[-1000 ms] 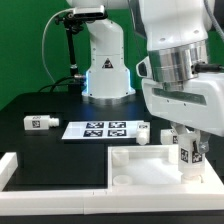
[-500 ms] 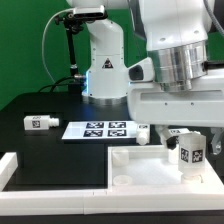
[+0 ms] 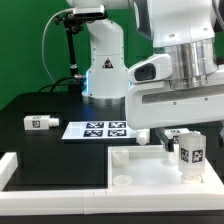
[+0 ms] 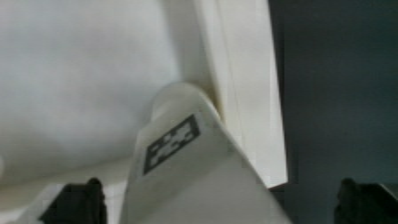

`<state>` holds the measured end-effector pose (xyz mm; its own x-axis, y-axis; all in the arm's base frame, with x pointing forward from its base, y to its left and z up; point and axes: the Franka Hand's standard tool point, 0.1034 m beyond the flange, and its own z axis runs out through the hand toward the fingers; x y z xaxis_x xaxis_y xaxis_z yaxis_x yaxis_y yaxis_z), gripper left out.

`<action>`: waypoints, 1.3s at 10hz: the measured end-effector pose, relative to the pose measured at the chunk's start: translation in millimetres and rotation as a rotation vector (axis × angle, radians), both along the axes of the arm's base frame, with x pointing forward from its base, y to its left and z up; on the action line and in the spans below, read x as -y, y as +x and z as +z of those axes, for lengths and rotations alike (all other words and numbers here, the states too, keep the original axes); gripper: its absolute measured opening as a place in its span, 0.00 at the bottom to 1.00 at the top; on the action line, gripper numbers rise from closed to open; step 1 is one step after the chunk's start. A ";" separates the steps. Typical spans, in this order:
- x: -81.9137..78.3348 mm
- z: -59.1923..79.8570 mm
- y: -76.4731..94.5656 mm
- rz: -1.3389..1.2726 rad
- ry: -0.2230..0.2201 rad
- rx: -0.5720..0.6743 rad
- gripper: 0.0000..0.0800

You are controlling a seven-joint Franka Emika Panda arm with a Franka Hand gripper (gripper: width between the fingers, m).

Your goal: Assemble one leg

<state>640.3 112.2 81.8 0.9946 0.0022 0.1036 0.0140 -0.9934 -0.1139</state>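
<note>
Exterior view, 9 o'clock: a spare leg (image 3: 38, 122) lies on its side on the black bench (image 3: 40, 105), well apart from the work. Near centre is the marker board (image 3: 100, 128), flat, with nothing on it. From 6 to 4 o'clock the large white panel (image 3: 135, 170) with its raised rim lies flat on the bench. At about 4 o'clock the leg (image 3: 192, 152) stands upright in the panel's corner, tag toward the camera, just beside the rim. The arm (image 3: 180, 80) hangs over it at 3 o'clock and only partly hides the fingers in this view.

Wrist view: the tool (image 4: 222, 197) is wide and holds nothing. One dark fingertip (image 4: 80, 197) shows on each side of the leg (image 4: 178, 150), neither touching it. The leg sits between and beyond them, with the rim (image 4: 231, 70) running close along it.

Judgement: the leg stands in its corner, free of the tool. I cannot tell whether it is turned fully home or only resting in its hole.

Risks from here:
- If it is only resting, any knock from the arm would tip it out of the corner.
- If the tool comes down off-centre, a finger lands on the leg's top instead of beside it.
- The rim is close, so a finger on that side may catch it and shift the panel.
- A re-grip on the tagged face could slip, since the plastic looks smooth.
</note>
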 end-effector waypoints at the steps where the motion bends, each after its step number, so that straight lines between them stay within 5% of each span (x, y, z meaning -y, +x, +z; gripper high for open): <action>1: 1.5 0.3 0.7 0.201 -0.043 0.023 0.81; 3: 0.4 0.1 0.4 0.130 -0.028 0.015 0.81; 5: -0.2 -0.1 0.2 0.059 -0.020 0.007 0.52; 6: -0.7 -0.2 0.1 -0.011 -0.010 -0.001 0.52; 7: 2.4 -0.6 0.4 -0.092 -0.005 -0.009 0.36; 13: 12.4 -3.5 5.4 -0.855 0.084 -0.097 0.36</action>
